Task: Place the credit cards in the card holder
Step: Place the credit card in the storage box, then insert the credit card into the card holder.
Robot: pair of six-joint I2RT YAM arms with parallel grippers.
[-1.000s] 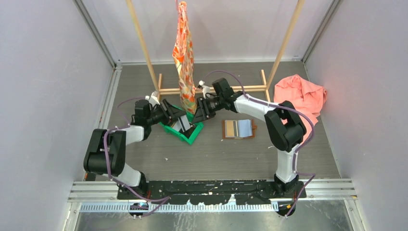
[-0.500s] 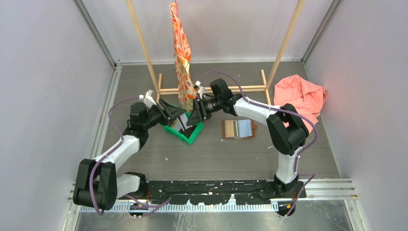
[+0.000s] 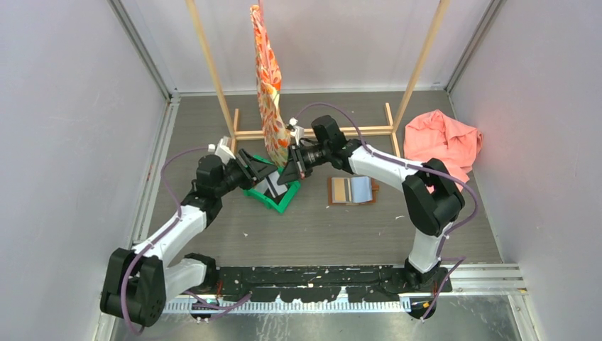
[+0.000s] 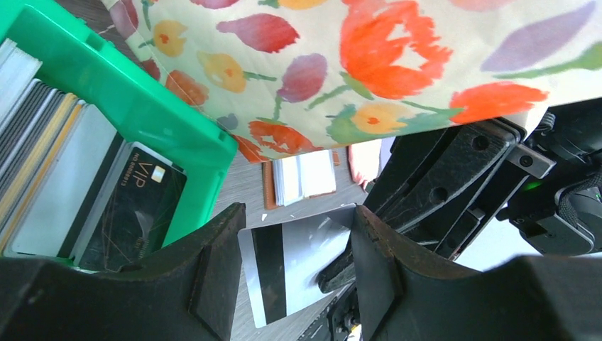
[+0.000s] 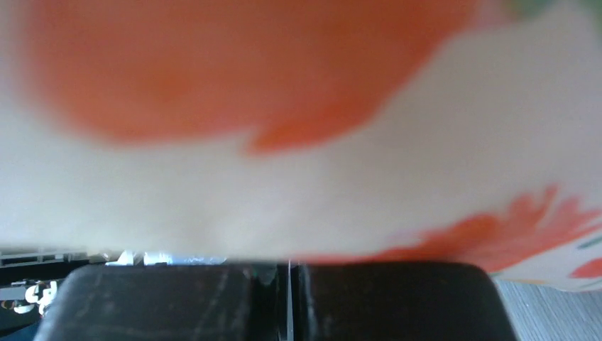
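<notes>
1. Nearest, the left gripper (image 4: 294, 234) was clamped across a silver card (image 4: 291, 266), held by the green bin (image 4: 142, 92) in which the other credit cards (image 4: 78, 192) were stacked.
2. Opposite, the right gripper (image 5: 289, 273) was pressed together at that card's edge; whether it was nipped could not be told.
3. Farther right, the card holder (image 3: 353, 190) was laid open, well apart.
4. Behind, the floral cloth (image 3: 268, 85) could be snagged, or the card dropped if released early.

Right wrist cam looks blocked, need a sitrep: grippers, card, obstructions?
Left gripper clamps silver card by green bin. Right gripper shut at card's edge. Card holder open. Floral cloth covers right wrist view.
</notes>
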